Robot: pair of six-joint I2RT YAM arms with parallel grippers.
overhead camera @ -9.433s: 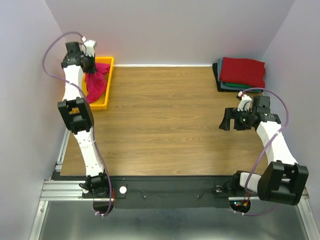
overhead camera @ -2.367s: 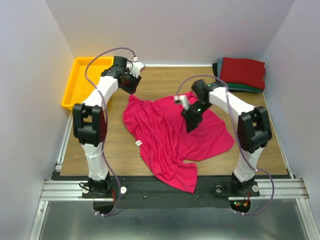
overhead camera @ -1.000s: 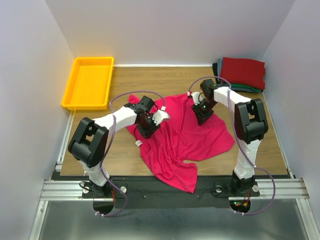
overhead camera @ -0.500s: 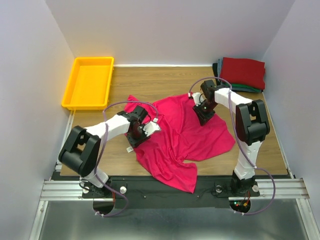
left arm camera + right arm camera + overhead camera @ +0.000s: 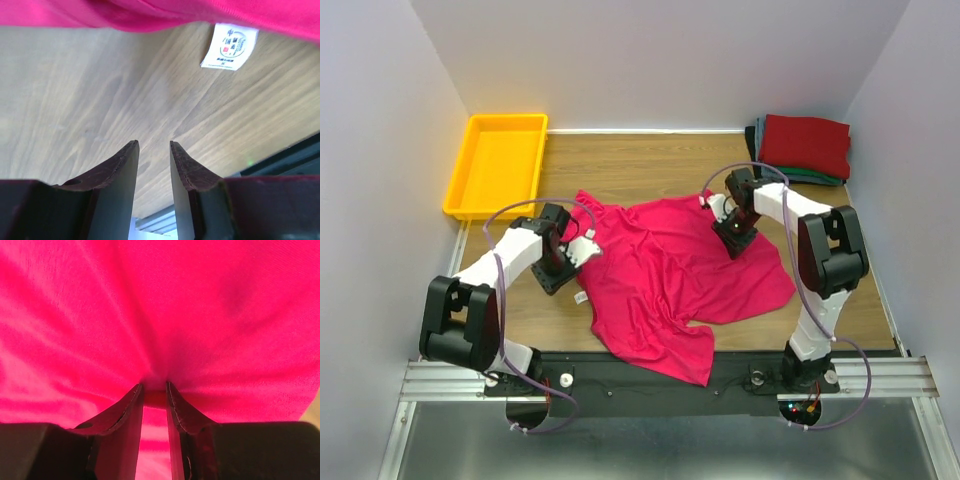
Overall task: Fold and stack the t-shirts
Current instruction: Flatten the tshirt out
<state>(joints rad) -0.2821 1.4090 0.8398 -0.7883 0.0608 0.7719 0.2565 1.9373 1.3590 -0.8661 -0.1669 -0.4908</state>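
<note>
My right hand (image 5: 154, 386) holds its slightly parted fingertips against the crimson t-shirt (image 5: 670, 270), the cloth puckering in between them; I judge that I will grip there to tug that side flat, since the shirt must lie smooth before any fold. My left hand (image 5: 153, 144) hangs low over bare worktop (image 5: 640, 165), its fingers a little apart with nothing between them, just off the shirt's edge on the side towards the yellow tray (image 5: 498, 165); it is probably lined up to take the hem by the white label (image 5: 230, 46). The shirt lies spread but rumpled, right of the tray and nearer my bases, creased through its middle; the folded t-shirts (image 5: 805, 145), dark red on top, sit stacked far to the right of the tray.
</note>
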